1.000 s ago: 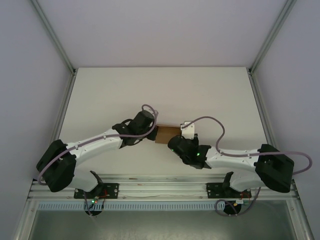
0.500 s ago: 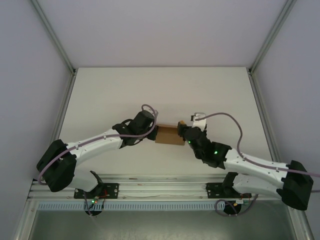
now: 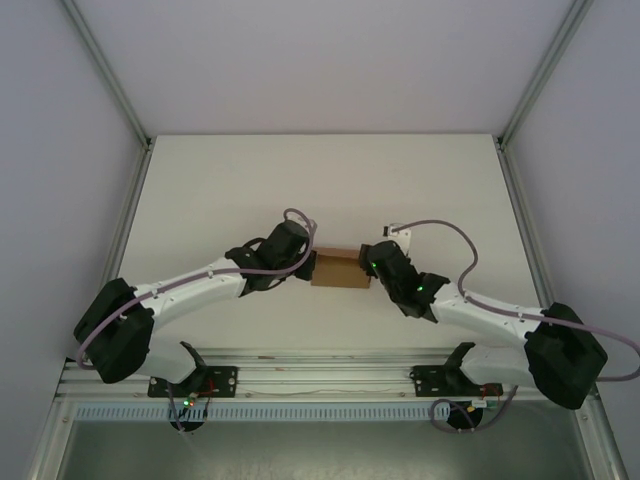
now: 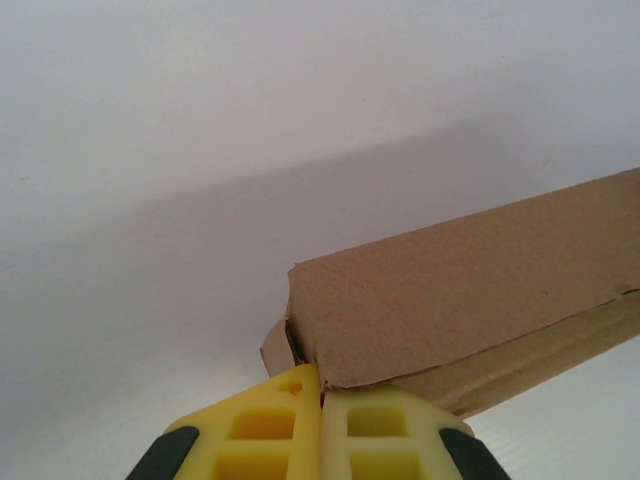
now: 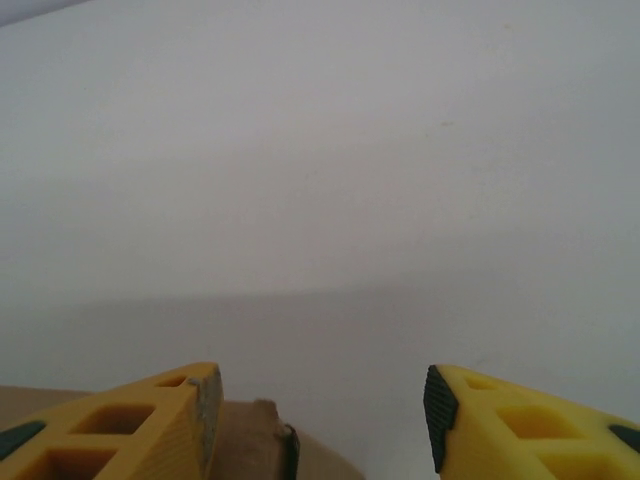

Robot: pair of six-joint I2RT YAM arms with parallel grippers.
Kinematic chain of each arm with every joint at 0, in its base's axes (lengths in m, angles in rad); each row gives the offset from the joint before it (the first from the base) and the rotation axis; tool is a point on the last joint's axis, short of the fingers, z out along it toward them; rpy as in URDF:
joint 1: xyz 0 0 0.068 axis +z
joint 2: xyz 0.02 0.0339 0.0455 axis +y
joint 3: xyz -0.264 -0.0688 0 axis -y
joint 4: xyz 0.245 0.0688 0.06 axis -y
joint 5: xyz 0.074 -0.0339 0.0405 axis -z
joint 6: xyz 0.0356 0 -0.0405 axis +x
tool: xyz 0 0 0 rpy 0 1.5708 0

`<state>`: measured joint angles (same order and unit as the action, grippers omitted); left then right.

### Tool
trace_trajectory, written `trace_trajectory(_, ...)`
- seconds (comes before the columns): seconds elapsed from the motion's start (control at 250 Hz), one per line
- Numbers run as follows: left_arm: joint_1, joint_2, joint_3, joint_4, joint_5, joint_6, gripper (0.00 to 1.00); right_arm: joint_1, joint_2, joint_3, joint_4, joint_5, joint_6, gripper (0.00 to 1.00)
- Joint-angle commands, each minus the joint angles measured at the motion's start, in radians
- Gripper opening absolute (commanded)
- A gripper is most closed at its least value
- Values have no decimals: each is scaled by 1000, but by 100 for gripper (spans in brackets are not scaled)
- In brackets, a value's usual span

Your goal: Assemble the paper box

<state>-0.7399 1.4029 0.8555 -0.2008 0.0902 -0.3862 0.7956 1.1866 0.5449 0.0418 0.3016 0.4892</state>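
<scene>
The paper box (image 3: 336,269) is a small tan cardboard box lying on the white table between the two arms. In the left wrist view the paper box (image 4: 470,290) rises just beyond my left gripper (image 4: 322,392), whose yellow fingers are pressed together on the box's near corner edge. My left gripper (image 3: 308,266) meets the box's left end. My right gripper (image 3: 368,256) stands at the box's right end, its jaws wide apart. In the right wrist view the gripper (image 5: 320,400) shows a corner of the box (image 5: 250,445) beside its left finger (image 5: 150,420).
The white table (image 3: 330,180) stretches far beyond the box. Aluminium frame posts (image 3: 105,70) and grey walls bound the sides. A metal rail (image 3: 320,365) with the arm bases runs along the near edge.
The right arm swung its gripper from the box's near right side round to the box's right end, jaws open. The left arm and the box stayed put.
</scene>
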Motion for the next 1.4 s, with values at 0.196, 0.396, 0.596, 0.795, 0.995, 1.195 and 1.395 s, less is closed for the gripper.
trace_trajectory(0.196, -3, -76, 76, -186, 66, 43, 54, -1, 32, -106, -6, -66, 105, 52)
trace_trajectory(0.396, 59, -96, 97, -185, 39, -51, 84, -1, 10, -131, 7, -70, 109, 51)
trace_trajectory(0.596, 102, 11, 140, -101, 137, -66, 80, 0, -1, -137, 6, -71, 111, 51)
trace_trajectory(0.795, 132, 86, 109, -112, 191, -110, 62, 0, 1, -145, 10, -64, 125, 50)
trace_trajectory(0.995, 135, 46, -101, 30, 228, -180, 50, -1, 2, -178, 34, -85, 156, 48)
trace_trajectory(1.195, 139, 32, -342, 383, 339, -192, 41, -2, 13, -254, 144, -140, 139, 41)
trace_trajectory(1.395, 156, 113, -439, 592, 453, -191, 12, -4, 16, -292, 204, -180, 110, 36)
